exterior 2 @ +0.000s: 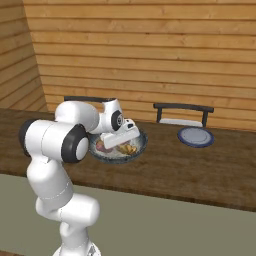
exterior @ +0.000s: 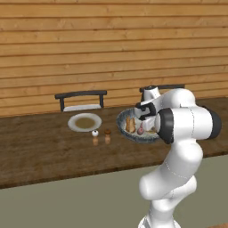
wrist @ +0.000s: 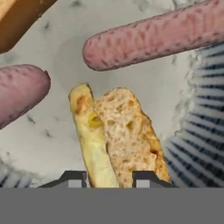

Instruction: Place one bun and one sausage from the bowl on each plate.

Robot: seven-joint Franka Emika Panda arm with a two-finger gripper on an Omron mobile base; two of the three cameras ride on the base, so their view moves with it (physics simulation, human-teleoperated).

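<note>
1. Hand view: the bun [wrist: 118, 140], split and golden, lies in the bowl [wrist: 57, 113], its long axis running straight away from the claw [wrist: 109, 178].
2. Claw tips straddle the bun's near end, narrowed about it; whether they grip it I cannot tell.
3. Two sausages [wrist: 153, 37] lie beyond.
4. Both plates [exterior: 84, 122] wait on the worktop [exterior: 40, 147], one either side of the bowl.

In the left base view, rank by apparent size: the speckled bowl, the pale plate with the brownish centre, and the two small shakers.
1. bowl, widest, though the arm hides part of it.
2. pale plate, clearly smaller.
3. white-topped shaker and brown-topped shaker: smallest, and too alike to rank.
</note>
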